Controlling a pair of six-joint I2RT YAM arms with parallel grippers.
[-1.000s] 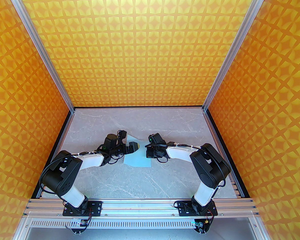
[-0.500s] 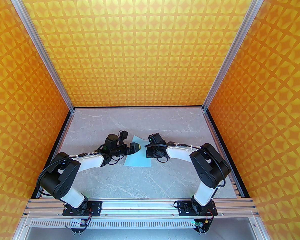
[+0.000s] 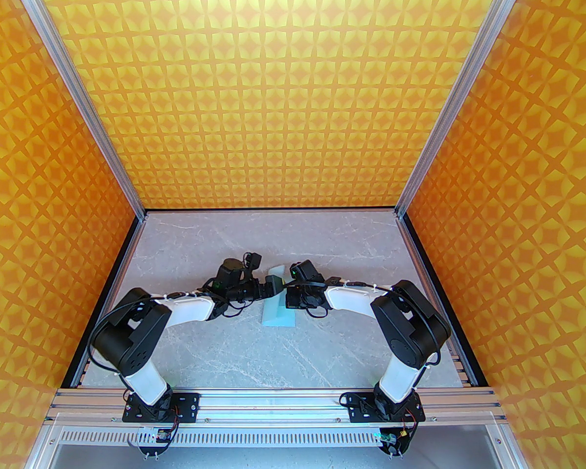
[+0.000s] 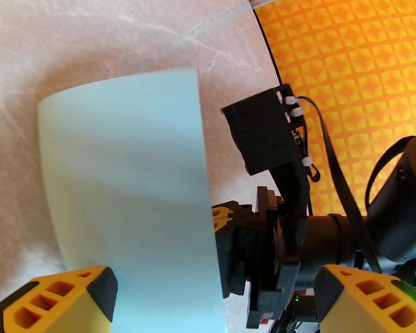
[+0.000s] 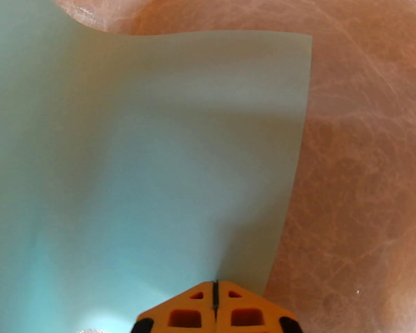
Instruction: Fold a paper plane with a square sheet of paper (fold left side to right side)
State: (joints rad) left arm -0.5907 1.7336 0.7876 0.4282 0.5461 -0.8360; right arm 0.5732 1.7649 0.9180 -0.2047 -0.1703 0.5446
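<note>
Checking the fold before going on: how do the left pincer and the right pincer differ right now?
The left pincer is wide open; the right pincer is shut. The left pincer has the raised, curved side of the square sheet of paper between its fingers; the right pincer's tip points down onto the sheet's flat part near its edge. Both have orange-yellow fingers and work the same sheet.

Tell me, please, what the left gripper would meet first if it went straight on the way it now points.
Probably the raised blue paper, curving up just ahead between the open fingers of the left gripper. Close behind it sits the right gripper, though the depth is unclear.
</note>
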